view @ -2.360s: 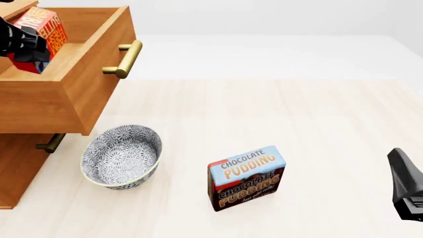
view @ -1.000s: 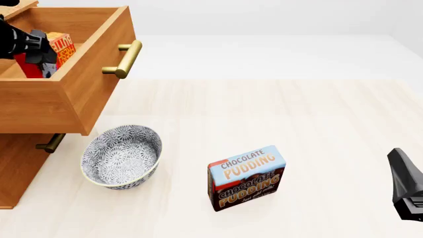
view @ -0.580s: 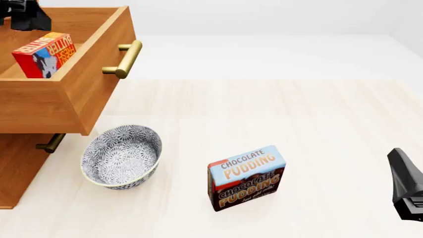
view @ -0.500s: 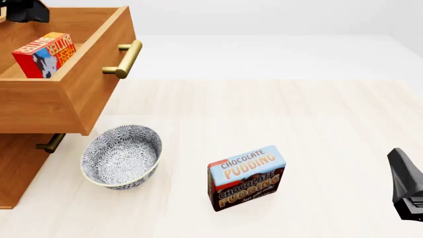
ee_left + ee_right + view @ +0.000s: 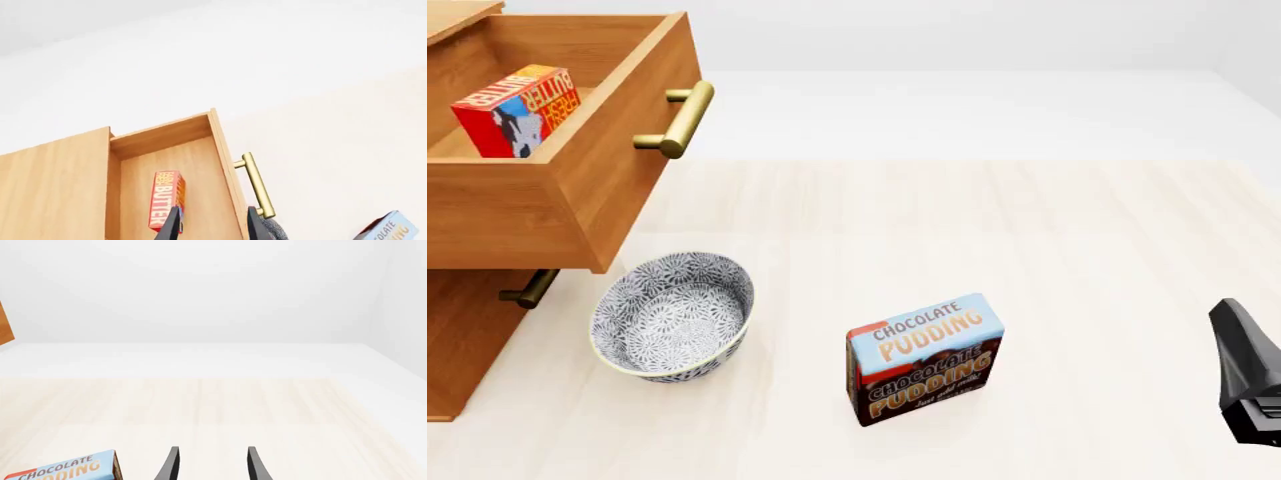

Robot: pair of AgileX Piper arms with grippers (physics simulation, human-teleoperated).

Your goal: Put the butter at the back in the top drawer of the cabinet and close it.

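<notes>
A small red rectangular butter box (image 5: 515, 108) with orange-yellow lettering stands tilted inside the pulled-out light-brown wooden top drawer (image 5: 587, 190) with its brass bar handle, at the top of the brown wooden cabinet (image 5: 457, 345).

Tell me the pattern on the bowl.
The bowl has a grey-and-white floral print, inside and out; clearest in the front view.

A patterned bowl (image 5: 673, 315) sits left of the pudding box (image 5: 925, 357) (standing upright).
</notes>
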